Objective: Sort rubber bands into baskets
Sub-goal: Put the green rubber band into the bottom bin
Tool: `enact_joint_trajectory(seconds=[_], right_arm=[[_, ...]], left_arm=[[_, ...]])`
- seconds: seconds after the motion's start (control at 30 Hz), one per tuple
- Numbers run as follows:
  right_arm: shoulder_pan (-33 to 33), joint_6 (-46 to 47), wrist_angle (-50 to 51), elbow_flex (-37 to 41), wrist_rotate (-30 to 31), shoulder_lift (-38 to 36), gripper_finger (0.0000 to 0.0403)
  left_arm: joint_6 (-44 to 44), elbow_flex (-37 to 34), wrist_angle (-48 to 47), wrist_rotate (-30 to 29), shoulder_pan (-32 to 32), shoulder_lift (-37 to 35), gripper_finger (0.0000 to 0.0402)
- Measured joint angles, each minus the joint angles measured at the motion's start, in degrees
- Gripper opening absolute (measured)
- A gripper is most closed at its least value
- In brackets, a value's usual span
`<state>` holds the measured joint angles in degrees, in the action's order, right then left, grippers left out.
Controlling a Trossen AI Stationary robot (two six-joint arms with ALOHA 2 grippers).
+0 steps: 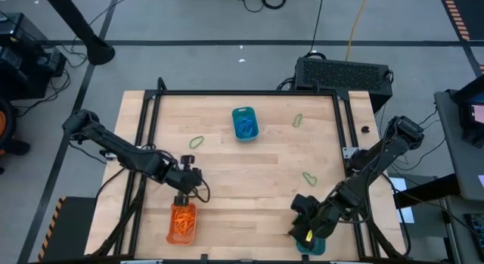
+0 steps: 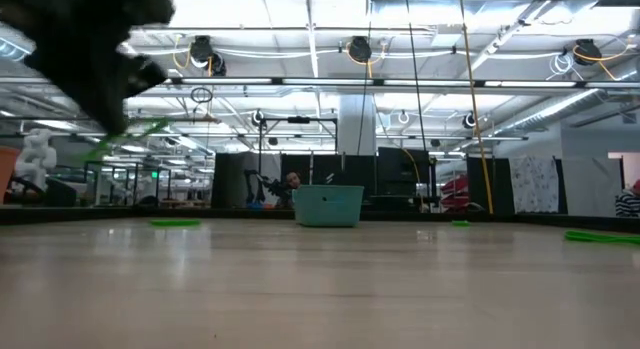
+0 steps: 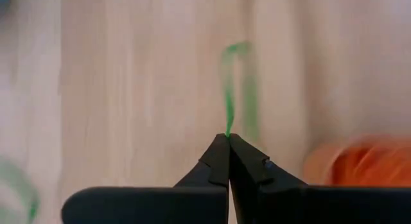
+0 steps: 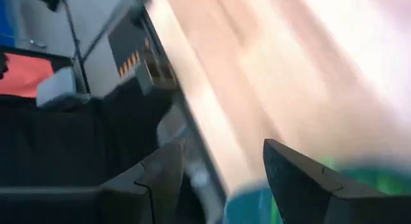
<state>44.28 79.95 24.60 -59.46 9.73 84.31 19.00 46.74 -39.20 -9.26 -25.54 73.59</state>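
Note:
My left gripper (image 1: 189,181) (image 3: 228,138) hangs above the table, just beyond the orange basket (image 1: 181,223) (image 3: 363,163) of orange rubber bands, and is shut on a green rubber band (image 3: 236,89). My right gripper (image 1: 302,222) (image 4: 225,153) stands open and holds nothing, over the teal basket (image 1: 311,247) (image 4: 302,195) at the near right edge, which has green in it. A second teal basket (image 1: 244,122) (image 2: 328,204) with blue bands sits at the far middle. Three loose green bands (image 1: 197,141) (image 1: 298,120) (image 1: 309,177) lie flat on the wood. My left gripper pinches the green rubber band at one spot of its loop (image 3: 227,129), right at the tips of the two shut fingers. The fingers slant down from above. The rest of the loop (image 2: 130,134) hangs past the fingertips, lifted clear of the table.
A black frame rail (image 1: 249,92) runs around the wooden tabletop. A dark box (image 1: 344,73) stands beyond the far right corner. The middle of the table between the baskets is bare wood, apart from the loose green bands.

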Motion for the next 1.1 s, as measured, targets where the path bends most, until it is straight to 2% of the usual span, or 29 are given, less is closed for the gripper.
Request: enact_joint_trajectory(seconds=[0.17,0.27,0.4,0.7,0.97,1.1], right_arm=[[-2.89,-16.50,-7.18,0.00,10.34,0.00,0.0203],[-5.23,-25.10,-10.03,0.00,14.05,0.00,0.0203],[-8.15,-36.33,-13.58,0.00,20.38,0.00,0.0203],[-13.77,-54.74,-25.57,0.00,20.36,0.02,0.0203],[-16.34,-65.99,-29.35,0.00,20.25,1.99,0.0203],[-17.18,-71.38,-32.98,0.00,20.31,3.64,0.0203]], left_arm=[[-8.37,0.09,17.46,0.00,0.02,0.22,0.0001],[-13.83,0.11,28.80,0.06,0.46,1.42,0.0000],[-19.01,0.11,38.72,0.74,1.07,2.94,0.0000],[-21.46,0.11,52.82,1.18,3.50,8.13,0.0000],[-20.94,0.13,61.33,1.44,5.30,10.03,0.0000],[-20.95,0.20,62.32,1.53,5.71,10.02,0.0000]])
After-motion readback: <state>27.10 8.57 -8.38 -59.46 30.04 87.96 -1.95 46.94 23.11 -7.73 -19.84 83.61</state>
